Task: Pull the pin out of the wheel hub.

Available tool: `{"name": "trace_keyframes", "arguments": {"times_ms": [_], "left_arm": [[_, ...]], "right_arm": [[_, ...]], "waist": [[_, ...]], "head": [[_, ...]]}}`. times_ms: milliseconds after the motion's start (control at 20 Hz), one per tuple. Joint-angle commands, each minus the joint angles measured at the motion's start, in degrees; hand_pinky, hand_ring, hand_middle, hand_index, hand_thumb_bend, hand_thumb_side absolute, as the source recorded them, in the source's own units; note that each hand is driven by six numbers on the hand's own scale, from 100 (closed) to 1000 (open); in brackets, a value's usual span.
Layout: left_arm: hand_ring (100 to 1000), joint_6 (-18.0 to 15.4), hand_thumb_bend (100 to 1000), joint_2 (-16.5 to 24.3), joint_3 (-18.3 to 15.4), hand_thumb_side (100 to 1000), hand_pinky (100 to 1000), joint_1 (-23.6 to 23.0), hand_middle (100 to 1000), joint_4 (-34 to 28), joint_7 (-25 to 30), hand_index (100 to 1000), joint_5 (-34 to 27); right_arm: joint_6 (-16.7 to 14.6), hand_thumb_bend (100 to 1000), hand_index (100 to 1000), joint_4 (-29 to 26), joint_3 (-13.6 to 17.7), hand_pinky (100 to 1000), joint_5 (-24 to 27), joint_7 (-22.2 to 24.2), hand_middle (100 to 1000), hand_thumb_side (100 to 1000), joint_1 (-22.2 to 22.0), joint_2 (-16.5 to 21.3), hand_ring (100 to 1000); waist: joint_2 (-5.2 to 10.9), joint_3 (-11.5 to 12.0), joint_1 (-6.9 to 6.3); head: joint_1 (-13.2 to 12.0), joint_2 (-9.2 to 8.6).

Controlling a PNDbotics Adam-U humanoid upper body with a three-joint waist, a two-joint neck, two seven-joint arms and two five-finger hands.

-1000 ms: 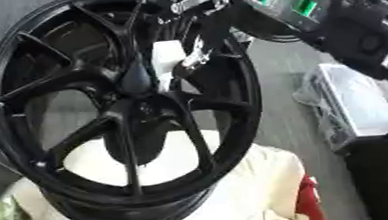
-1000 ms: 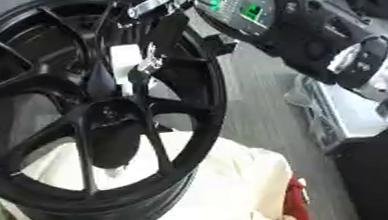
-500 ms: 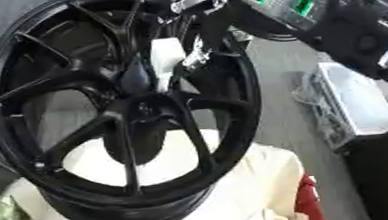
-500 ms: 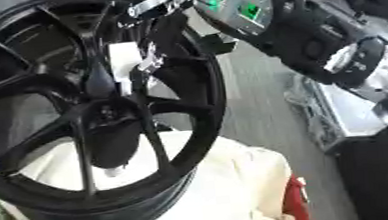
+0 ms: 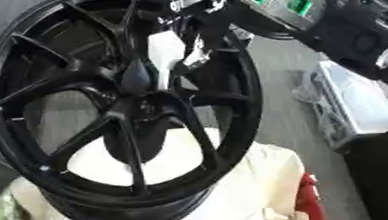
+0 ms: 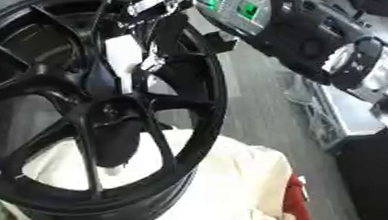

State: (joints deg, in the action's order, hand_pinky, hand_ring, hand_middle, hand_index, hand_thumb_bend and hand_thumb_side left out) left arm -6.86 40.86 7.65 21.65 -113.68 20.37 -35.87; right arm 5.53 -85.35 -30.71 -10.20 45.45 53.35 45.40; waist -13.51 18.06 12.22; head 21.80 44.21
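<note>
Grey floor is showing behind everything, and a cream padded cloth (image 5: 240, 198) is lying underneath, draped over the support. On that cloth a big glossy black spoked alloy wheel (image 5: 119, 113) is standing tilted, its face turned toward the camera, its lower rim sinking into the fabric.

The robot's right arm, black with a silver panel and green boards (image 5: 298, 2), is coming in from the upper right corner. The right hand (image 6: 152, 45) is reaching down across the wheel's upper rim and onto the face, right beside the centre. Its dark fingers (image 5: 200, 56) are curling in next to a white block-shaped piece (image 5: 166, 51) that is sitting just above the hub; whether they are actually pinching it or only touching it cannot be told, since black finger is blending into black spoke.

The hub (image 5: 133, 77) is sitting at the centre where the spokes are meeting, a dark rounded nub. The pin itself cannot be made out separately there.

At the right edge a pale box wrapped in clear plastic is lying on the floor, well apart from the wheel. A red strip (image 5: 307, 202) is peeking out beside the cloth's lower right edge.
</note>
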Motion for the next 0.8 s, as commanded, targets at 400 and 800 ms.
{"name": "trace_keyframes", "arguments": {"times_ms": [400,800], "left_arm": [[1000,-0.50,100,2.03,-0.15,712,696,0.62,930,-0.91,0.41,753,0.23],[1000,-0.47,100,2.06,-0.15,711,697,0.50,931,-0.91,0.52,753,0.34]], "right_arm": [[2.14,294,800,0.01,1.20,843,2.54,-0.47,565,281,0.84,0.83,788],[2.72,211,780,-0.04,1.65,837,3.88,-1.26,545,353,1.00,0.76,773]], "waist": [[0.85,0.02,-0.61],[0.96,0.03,-0.62]], "head": [[-0.04,-0.09],[-0.15,-0.09]]}}
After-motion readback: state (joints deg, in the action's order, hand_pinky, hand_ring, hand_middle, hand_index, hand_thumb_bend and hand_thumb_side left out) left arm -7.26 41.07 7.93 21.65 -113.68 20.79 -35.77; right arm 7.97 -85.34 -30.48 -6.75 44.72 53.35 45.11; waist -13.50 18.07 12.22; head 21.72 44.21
